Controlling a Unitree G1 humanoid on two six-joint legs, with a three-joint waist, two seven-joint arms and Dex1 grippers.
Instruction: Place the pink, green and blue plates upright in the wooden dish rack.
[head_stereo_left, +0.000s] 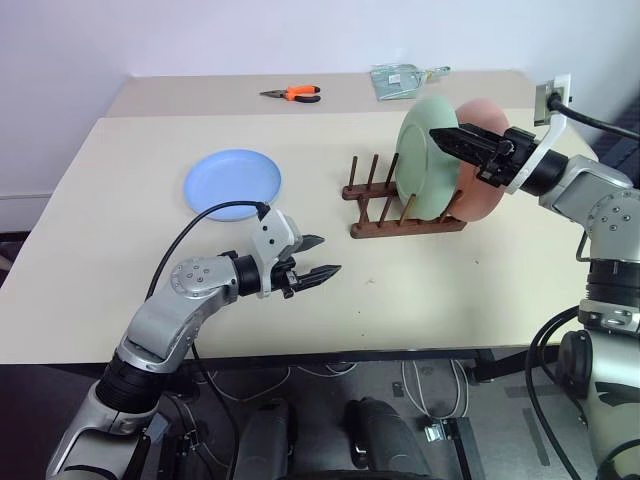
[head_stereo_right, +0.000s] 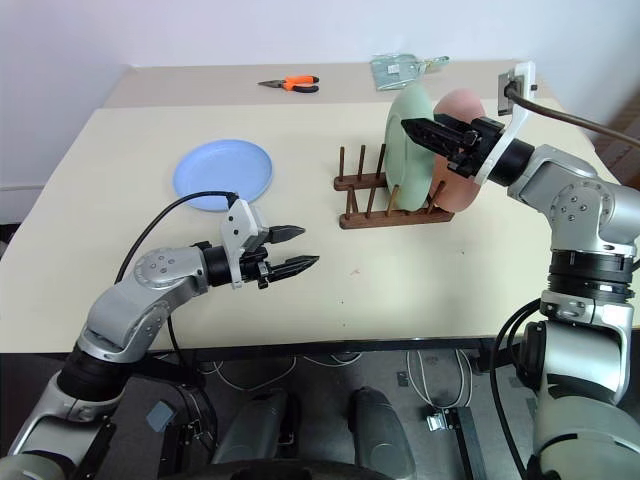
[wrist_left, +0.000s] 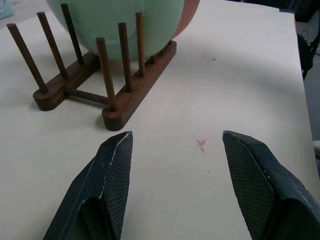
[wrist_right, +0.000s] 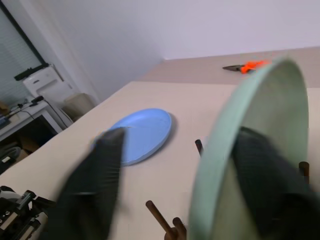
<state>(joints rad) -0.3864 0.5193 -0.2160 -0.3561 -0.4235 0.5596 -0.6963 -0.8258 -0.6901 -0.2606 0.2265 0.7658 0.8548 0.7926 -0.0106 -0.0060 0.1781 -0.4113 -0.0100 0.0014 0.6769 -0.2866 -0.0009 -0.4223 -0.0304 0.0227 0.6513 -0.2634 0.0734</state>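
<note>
from my head i see the pink plate (head_stereo_left: 487, 160) behind the green plate (head_stereo_left: 428, 157), both upright in the rack (head_stereo_left: 400, 215); my right claw (wrist_right: 175, 185) straddles green's rim, spread. blue plate (head_stereo_left: 232, 181) lies flat on the tabletop (head_stereo_left: 120, 250). left claw (wrist_left: 175, 187) spread, empty.

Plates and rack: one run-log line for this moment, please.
pink plate: racked | green plate: racked, right hand open at rim | blue plate: flat on table | left hand: open, empty

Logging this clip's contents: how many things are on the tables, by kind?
Plates: 3, pink, green, blue
Dish rack: 1
Pliers: 1
Clear packet: 1
Total: 6
</note>
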